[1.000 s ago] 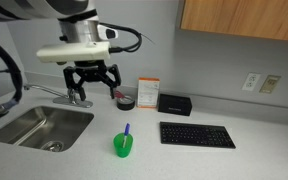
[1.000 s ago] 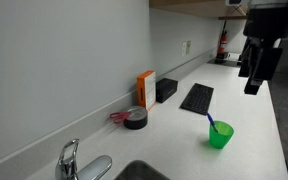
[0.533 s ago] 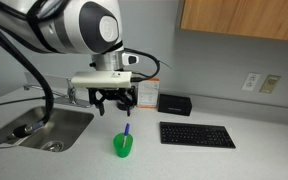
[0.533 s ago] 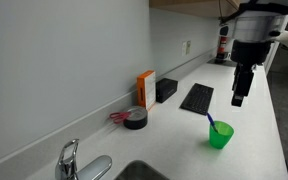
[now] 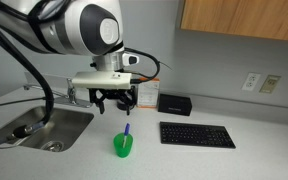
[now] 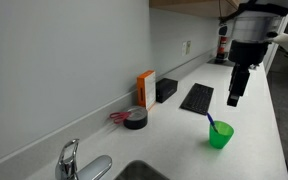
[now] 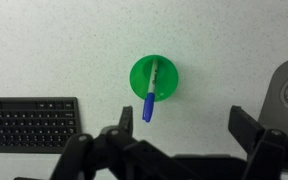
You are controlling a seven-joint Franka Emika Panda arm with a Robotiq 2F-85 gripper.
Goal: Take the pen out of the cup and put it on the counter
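Observation:
The small green cup (image 5: 122,146) stands on the light counter (image 5: 184,160), with the blue-purple pen (image 5: 126,130) leaning in it and sticking out over the rim. Both also show in an exterior view, cup (image 6: 220,135) and pen (image 6: 212,124). My gripper (image 5: 115,103) hangs open and empty above the cup, well clear of the pen. In the wrist view the cup (image 7: 167,72) is seen from above with the pen (image 7: 150,95) across it, and the open jaws (image 7: 182,122) frame the lower edge.
A black keyboard (image 5: 197,135) lies beside the cup. A steel sink (image 5: 39,126) with faucet is inset in the counter. By the wall are a black round object (image 6: 135,119), an orange box (image 6: 145,88) and a black box (image 5: 174,103).
The arm came down and shifted a little sideways during the first half second. It has moved only slightly since then, jaws open throughout.

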